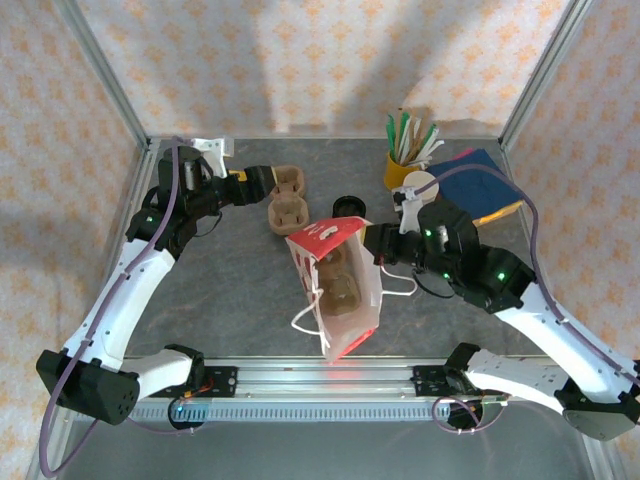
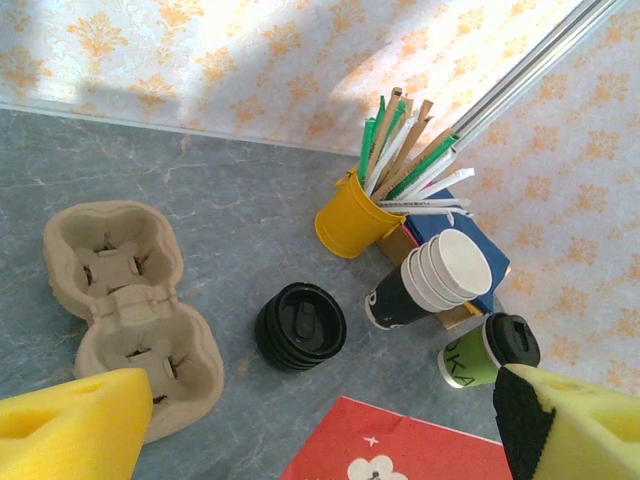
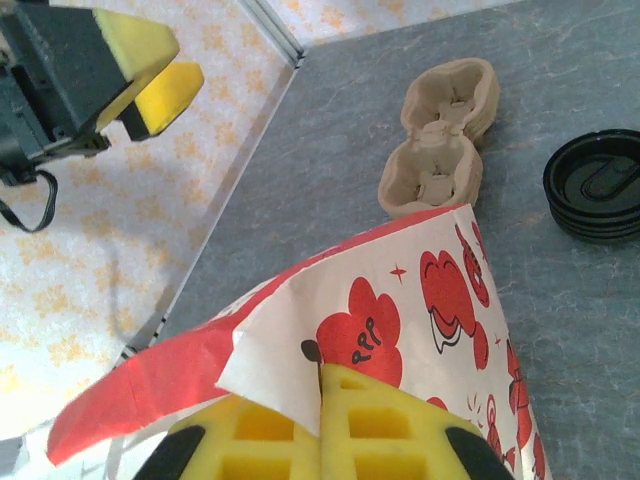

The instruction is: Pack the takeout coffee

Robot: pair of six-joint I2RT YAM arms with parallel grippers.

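Two tools differ: the right tool (image 3: 322,430) is pinching the rim of the red paper bag (image 3: 400,330), while the left tool (image 2: 320,435) hangs spread and empty above the tabletop (image 2: 200,180). In the left wrist view the dark paper cup (image 2: 440,275) lies right of centre, just beside the yellow stick cup (image 2: 350,215), tilted, mouth toward upper right; the left arm would reach rightward past the black lids (image 2: 300,325).

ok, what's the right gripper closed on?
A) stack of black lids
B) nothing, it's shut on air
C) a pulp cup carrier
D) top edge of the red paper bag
D: in the right wrist view, the right gripper has its yellow pads pinched shut on the white-lined top edge of the red paper bag.
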